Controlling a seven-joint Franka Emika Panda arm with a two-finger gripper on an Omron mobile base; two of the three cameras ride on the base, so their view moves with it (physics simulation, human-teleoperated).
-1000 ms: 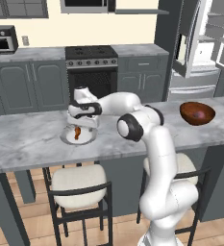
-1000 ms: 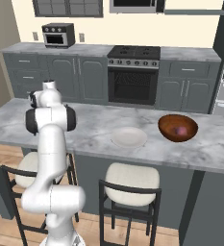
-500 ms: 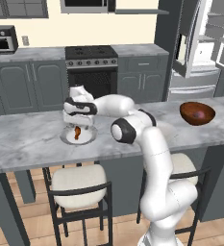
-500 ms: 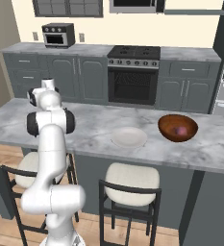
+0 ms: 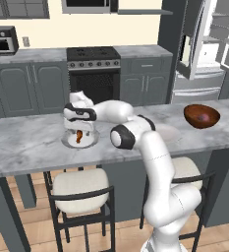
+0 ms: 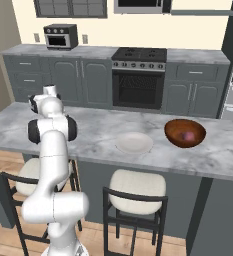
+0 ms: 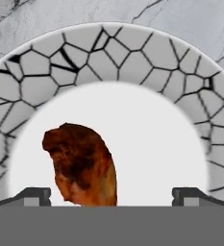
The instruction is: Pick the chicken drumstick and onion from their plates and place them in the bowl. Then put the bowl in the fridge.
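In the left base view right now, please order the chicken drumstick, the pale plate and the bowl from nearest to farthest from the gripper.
1. Chicken drumstick: directly under the open gripper, on the grey-rimmed plate.
2. Pale plate: mid-counter, beyond the arm's elbow.
3. Bowl: far end of the counter, toward the fridge.

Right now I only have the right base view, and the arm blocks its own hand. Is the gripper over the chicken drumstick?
Observer: Yes. In the hand view the gripper hangs right above the chicken drumstick, which lies on the grey-rimmed plate.
Operator: Jaws open?
Observer: Wide open, nothing held.
Operator: Is it centred?
Observer: No. The drumstick lies between the tips but off-centre, nearer the fingertip on that picture's left.
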